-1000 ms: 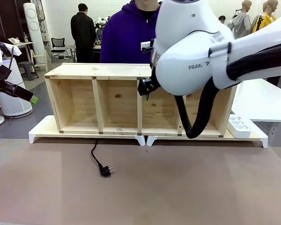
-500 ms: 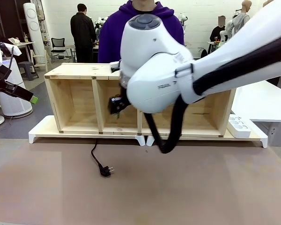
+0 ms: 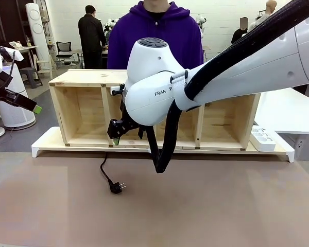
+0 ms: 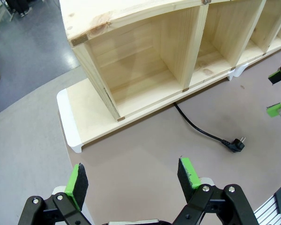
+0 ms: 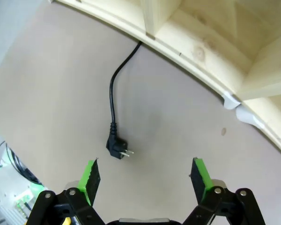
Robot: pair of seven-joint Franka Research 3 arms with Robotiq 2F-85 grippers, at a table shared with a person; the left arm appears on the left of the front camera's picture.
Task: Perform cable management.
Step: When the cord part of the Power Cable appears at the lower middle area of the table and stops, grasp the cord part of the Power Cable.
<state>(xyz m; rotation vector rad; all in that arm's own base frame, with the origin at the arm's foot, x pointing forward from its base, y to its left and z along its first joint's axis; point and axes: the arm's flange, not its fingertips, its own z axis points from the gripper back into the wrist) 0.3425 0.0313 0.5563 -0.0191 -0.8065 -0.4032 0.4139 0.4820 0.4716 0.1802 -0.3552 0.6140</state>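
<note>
The cable (image 3: 104, 165) is a thin black cord that comes out from under the wooden shelf (image 3: 87, 78) and ends in a black plug (image 3: 116, 188) lying on the brown table mat. My right arm reaches across the middle, and my right gripper (image 3: 116, 135) hangs in front of the shelf's lower edge, above and just behind the plug. In the right wrist view my right gripper (image 5: 145, 174) is open and empty, with the plug (image 5: 116, 148) on the mat beyond its left finger. My left gripper (image 4: 132, 177) is open and empty at the far left, well short of the cable (image 4: 199, 129).
The shelf has several open compartments and stands on white risers (image 3: 46, 146). A white power strip (image 3: 262, 138) lies on the riser at the right end. A person in a purple hoodie (image 3: 154, 38) stands behind the shelf. The mat (image 3: 206, 206) spreads in front.
My right arm has swung left and down, from the shelf's middle to well above the cable's plug, jaws still open. The left arm and the cable have not moved.
</note>
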